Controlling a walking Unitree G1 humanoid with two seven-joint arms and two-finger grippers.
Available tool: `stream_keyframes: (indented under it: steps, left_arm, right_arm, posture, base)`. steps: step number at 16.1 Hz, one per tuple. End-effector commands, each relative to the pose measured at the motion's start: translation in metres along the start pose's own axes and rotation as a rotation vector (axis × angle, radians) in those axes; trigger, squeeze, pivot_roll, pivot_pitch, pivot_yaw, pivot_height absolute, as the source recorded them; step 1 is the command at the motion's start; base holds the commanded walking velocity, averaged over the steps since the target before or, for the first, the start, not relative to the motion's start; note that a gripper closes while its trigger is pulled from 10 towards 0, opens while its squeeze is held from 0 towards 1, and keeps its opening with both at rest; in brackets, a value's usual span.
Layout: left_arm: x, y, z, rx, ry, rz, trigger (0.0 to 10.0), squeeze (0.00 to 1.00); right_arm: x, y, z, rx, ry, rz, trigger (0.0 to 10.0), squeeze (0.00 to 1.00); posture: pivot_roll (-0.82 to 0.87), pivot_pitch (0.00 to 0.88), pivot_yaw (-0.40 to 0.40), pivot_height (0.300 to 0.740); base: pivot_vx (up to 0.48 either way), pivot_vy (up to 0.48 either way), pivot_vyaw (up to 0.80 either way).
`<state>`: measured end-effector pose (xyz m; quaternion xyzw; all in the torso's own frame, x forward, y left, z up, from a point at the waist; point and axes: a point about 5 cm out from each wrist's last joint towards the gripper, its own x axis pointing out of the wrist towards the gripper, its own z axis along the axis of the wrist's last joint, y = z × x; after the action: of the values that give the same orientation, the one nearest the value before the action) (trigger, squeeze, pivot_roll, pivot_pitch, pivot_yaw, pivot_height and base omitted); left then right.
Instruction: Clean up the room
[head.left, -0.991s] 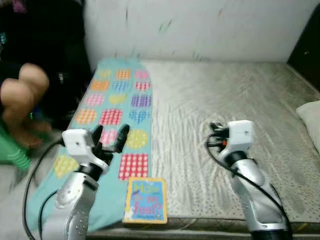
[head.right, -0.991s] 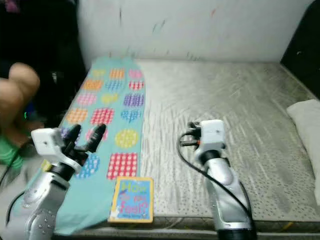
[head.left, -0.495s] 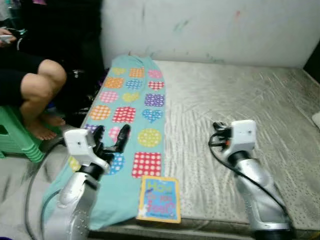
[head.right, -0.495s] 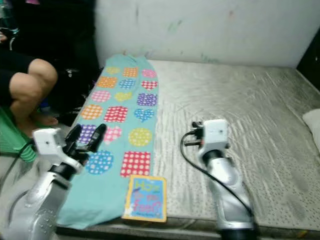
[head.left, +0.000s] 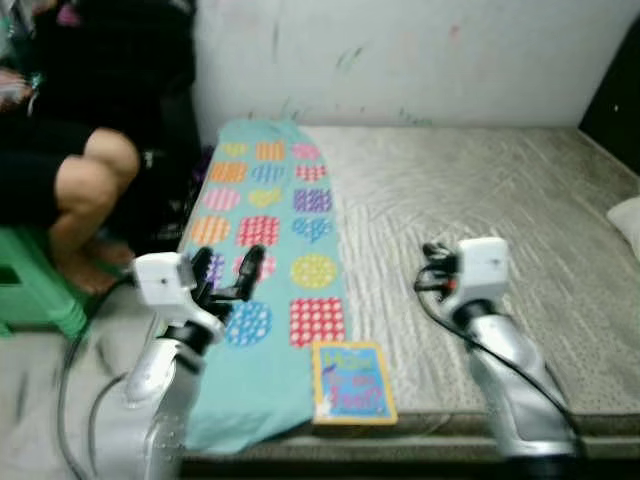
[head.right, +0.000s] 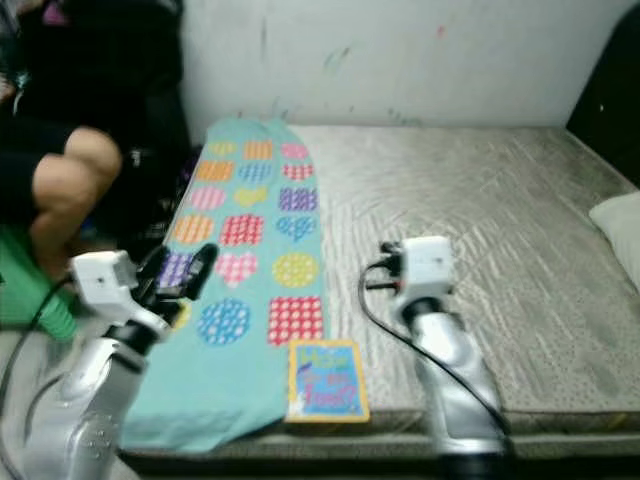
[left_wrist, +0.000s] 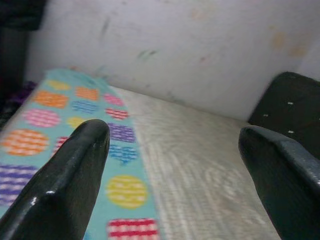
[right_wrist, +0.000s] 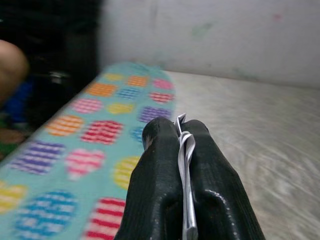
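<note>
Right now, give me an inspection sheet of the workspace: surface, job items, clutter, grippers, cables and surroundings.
Surface: grey mattress, wrinkled, bare on the robot's right half.
Job's things: teal patterned cloth laid lengthwise along the mattress's left side, its near end hanging over the edge; children's book flat at the near edge, overlapping the cloth's corner.
Clutter: white pillow at the far right edge.
Grippers: left gripper over the cloth's left edge, fingers apart, holding nothing; right gripper over the mattress, fingers closed on a thin white sheet-like item.
Cables: black cable looped beside the right wrist.
Surroundings: marked white wall; person seated on a green stool to the left.
</note>
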<state>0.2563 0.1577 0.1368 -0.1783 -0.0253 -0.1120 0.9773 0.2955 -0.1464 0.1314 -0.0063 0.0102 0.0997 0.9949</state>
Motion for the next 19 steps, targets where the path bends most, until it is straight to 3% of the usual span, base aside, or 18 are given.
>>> stream_keyframes:
  steps: [1,5,13,19]
  left_arm:
    - [0.002,-0.001,0.002,0.008,-0.006,0.0,10.0,0.0]
    - [0.004,-0.001,0.003,0.014,-0.018,0.006,10.0,0.0]
    - [0.009,0.004,0.015,0.075,-0.059,0.047,10.0,0.0]
    - [0.01,0.003,0.012,0.08,-0.057,0.062,10.0,0.0]
  right_arm:
    - [0.001,-0.003,0.005,-0.011,-0.017,-0.002,10.0,0.0]
    - [0.003,-0.003,0.006,-0.009,-0.023,0.002,10.0,0.0]
    - [0.008,0.001,0.023,-0.058,-0.09,0.036,10.0,0.0]
    - [0.009,0.007,0.02,-0.064,-0.087,0.061,10.0,0.0]
  posture:
    - [-0.06,0.0,-0.003,0.74]
    - [-0.06,0.0,-0.005,0.74]
    - [-0.09,0.014,0.01,0.74]
    - [-0.08,0.0,0.001,0.74]
  base:
    - [0.0,0.48,0.0]
    - [0.0,0.48,0.0]
    - [0.0,0.0,0.0]
    - [0.0,0.0,0.8]
